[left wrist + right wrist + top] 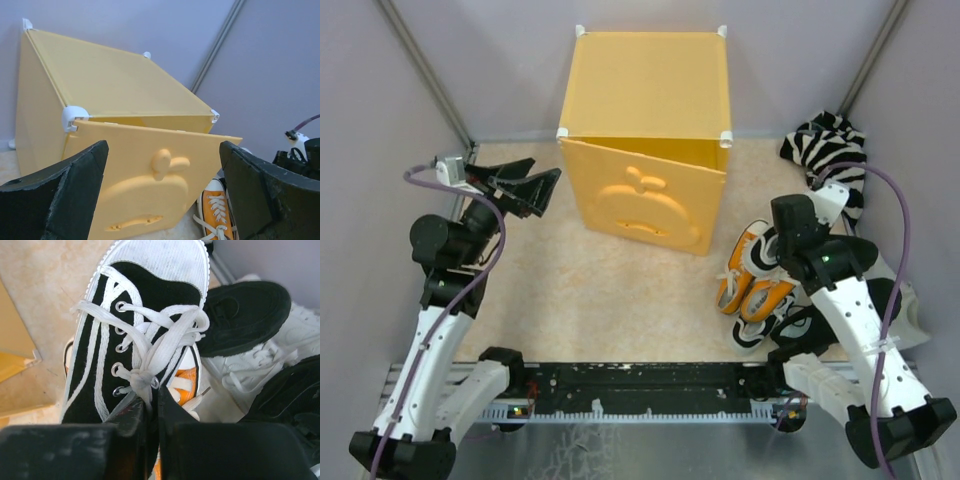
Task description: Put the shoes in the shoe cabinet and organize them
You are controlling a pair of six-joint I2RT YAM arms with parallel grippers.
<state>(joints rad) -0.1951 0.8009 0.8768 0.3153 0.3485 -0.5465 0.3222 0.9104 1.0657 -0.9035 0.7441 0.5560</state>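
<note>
The shoe cabinet stands at the back middle, and its apple-embossed door hangs slightly ajar. It also fills the left wrist view. My left gripper is open and empty, raised to the left of the door, which shows between its jaws. My right gripper is shut on the collar and laces of a black-and-white shoe, above an orange shoe. The orange pair lies right of the cabinet. A second black-and-white shoe lies nearer the front.
A zebra-striped cloth is piled at the back right. A black-soled shoe and a white laced shoe lie beside the one I hold. Grey walls close in on three sides. The rail runs along the front.
</note>
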